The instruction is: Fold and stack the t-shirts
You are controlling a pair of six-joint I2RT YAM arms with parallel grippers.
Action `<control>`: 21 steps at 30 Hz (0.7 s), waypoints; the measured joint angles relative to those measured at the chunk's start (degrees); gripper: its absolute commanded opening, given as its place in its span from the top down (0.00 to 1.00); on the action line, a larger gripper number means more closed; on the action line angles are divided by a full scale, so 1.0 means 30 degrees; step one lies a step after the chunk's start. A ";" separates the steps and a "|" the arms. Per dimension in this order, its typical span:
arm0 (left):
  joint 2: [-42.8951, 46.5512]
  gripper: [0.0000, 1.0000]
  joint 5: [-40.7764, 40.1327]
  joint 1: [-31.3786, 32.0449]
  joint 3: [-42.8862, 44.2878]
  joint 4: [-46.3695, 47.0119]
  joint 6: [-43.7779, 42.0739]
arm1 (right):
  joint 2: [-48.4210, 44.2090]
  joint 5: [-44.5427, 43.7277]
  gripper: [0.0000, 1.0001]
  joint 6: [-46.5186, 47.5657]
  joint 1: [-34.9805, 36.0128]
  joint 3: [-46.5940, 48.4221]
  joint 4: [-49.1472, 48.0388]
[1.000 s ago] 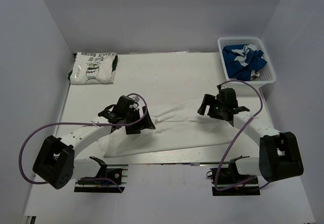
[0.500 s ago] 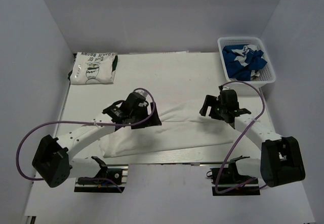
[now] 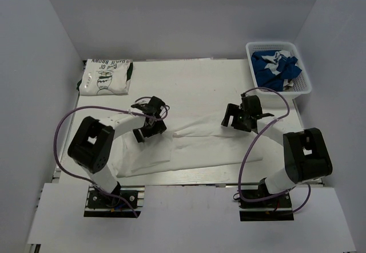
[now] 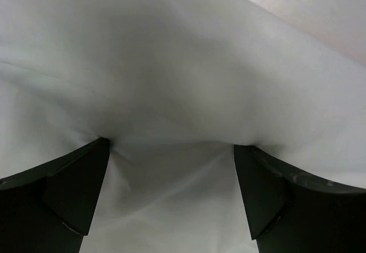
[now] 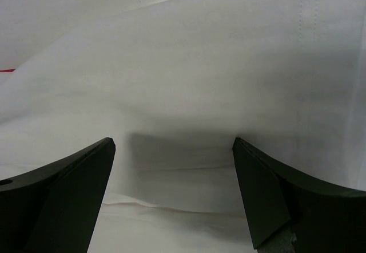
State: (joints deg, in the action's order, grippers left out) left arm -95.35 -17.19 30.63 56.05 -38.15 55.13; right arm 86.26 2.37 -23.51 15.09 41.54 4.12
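Compared with a second ago, both arms are seen tipped forward, with their elbows farther out over the table. The left gripper (image 3: 151, 128) and the right gripper (image 3: 239, 120) are shifted a little farther from the bases, and each now hangs over one end of the white shirt (image 3: 200, 147). The shirt is laid flat as a long band under both grippers, and nothing is lifted.

In the left wrist view the fingers (image 4: 74, 190) are spread wide. Their tips are set against the cloth, which is puckered at the left tip. In the right wrist view the right gripper (image 5: 173, 141) is likewise held wide apart just above the cloth, with a shadow cast between the fingers and a red sliver (image 5: 6, 70) seen at the left edge. No cloth is pinched by either one. This is judged to be a repositioning for a fresh grasp, so the fold of this shirt is not yet finished.

Far beyond and to the left of the left gripper, a folded shirt with green print (image 3: 106, 76) is lying, probably the base of the stack. Beyond and to the right of the right gripper, a blue shirt (image 3: 274, 64) is left crumpled in the basket (image 3: 303, 87).

The purple cables (image 3: 266, 141) are looped close to the cloth and could be caught. The left arm's raised elbow is placed over the bare table to the left of the shirt.
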 measured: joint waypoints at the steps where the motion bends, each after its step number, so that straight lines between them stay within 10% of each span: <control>1: -0.0619 0.00 -0.0117 -0.0146 0.0583 -0.0306 -0.0066 | 0.0007 0.0000 0.10 -0.0036 0.0044 0.0000 -0.0146; 6: -0.4903 0.00 -0.0226 -0.0503 0.5960 -0.1399 -0.1129 | -0.1180 0.0066 0.10 -0.0073 0.0685 -0.1304 -0.0546; 15: -1.8032 0.00 0.0481 -0.0605 2.6250 0.0860 -0.4707 | -0.4874 0.3024 0.10 -0.1180 0.6768 -0.3781 0.1515; 21: -2.0771 0.00 0.4065 -0.0656 2.8217 0.7978 -0.4721 | -0.5253 0.4845 0.10 -0.1770 1.0834 -0.3883 0.2856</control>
State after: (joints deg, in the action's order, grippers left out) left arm -157.67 -4.99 28.67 140.70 -14.22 40.97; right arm 70.50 16.91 -28.82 47.59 29.89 12.69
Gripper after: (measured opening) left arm 0.995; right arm 0.897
